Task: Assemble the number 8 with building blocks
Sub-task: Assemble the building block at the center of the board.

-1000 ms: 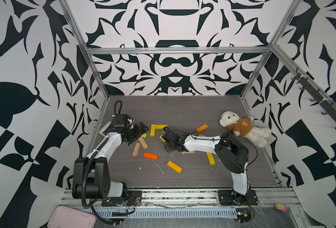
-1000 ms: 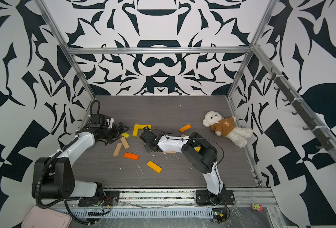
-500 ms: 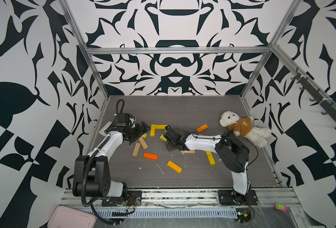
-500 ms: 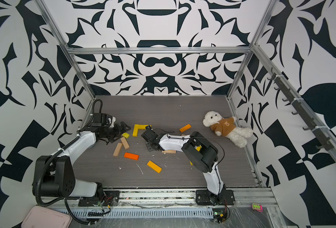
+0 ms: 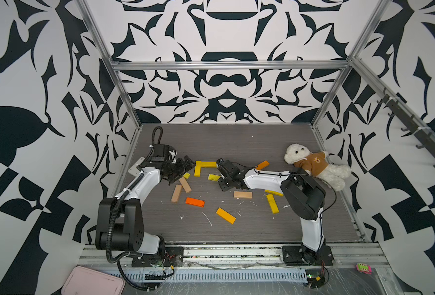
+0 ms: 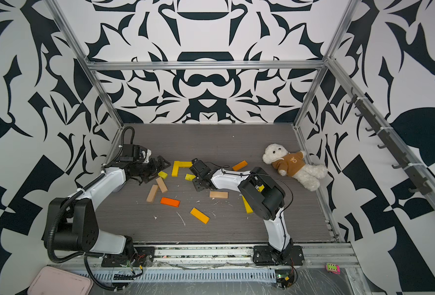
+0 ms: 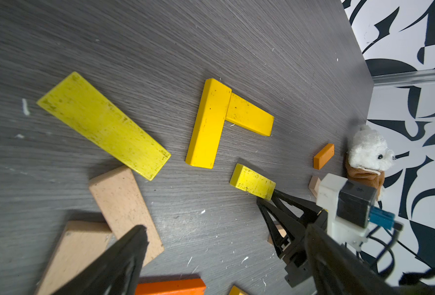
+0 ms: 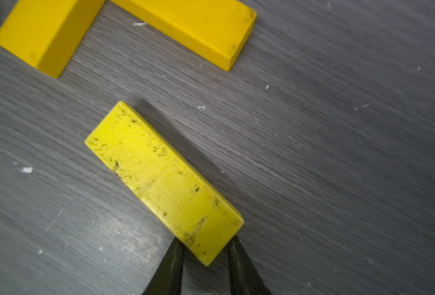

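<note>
On the grey wood-grain tabletop (image 5: 237, 143), in both top views, the right gripper (image 5: 221, 178) meets a small speckled yellow wooden block (image 5: 213, 177) near two yellow planks (image 5: 203, 164) laid in an L. The left gripper (image 5: 184, 167) hangs by two tan planks (image 5: 184, 184).

In the left wrist view, the left gripper's jaws are spread wide above the tan planks.

In the right wrist view, the right gripper's black fingers (image 8: 173, 265) pinch one end of the speckled block, which is apart from the L.

Right fingers (image 8: 170, 268) tighter on yellow block (image 8: 160, 178)
</note>
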Tool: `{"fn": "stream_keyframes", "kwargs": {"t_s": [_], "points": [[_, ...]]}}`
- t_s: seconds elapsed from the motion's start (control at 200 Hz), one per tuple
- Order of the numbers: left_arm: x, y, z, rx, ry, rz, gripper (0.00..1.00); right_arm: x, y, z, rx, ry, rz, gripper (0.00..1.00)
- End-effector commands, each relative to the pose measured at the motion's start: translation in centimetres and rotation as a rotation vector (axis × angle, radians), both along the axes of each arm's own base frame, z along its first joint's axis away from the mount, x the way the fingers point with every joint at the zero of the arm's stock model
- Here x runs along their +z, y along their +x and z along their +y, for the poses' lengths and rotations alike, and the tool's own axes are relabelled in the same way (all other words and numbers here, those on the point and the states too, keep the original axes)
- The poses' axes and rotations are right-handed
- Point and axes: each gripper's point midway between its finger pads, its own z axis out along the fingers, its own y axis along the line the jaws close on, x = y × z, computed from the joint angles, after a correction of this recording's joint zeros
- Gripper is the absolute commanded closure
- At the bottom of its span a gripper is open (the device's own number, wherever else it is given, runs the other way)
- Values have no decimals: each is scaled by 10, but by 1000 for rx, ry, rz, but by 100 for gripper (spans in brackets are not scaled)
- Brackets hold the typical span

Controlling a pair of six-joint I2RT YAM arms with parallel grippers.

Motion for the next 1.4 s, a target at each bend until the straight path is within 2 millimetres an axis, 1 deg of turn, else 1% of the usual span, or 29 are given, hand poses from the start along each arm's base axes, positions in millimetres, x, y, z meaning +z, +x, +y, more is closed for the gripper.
{"fn": "stream_keyframes", "kwargs": {"t_s": [0.0, 0.31, 0.525, 0.77, 1.395], "points": [[2, 2, -5, -18, -2, 3, 1, 11, -3, 10, 102, 52, 2, 67], [-1, 5, -6, -23, -2, 16, 1, 8, 0, 16, 156, 35, -3, 65], [-3, 5, -8, -27, 0, 23, 1, 7, 9, 18, 167, 1, -27, 64], [-3, 4, -9, -28, 3, 21, 1, 9, 18, 26, 188, -7, -42, 64], [-5, 4, -10, -31, 10, 26, 1, 10, 17, 35, 203, 26, -26, 64]]}}
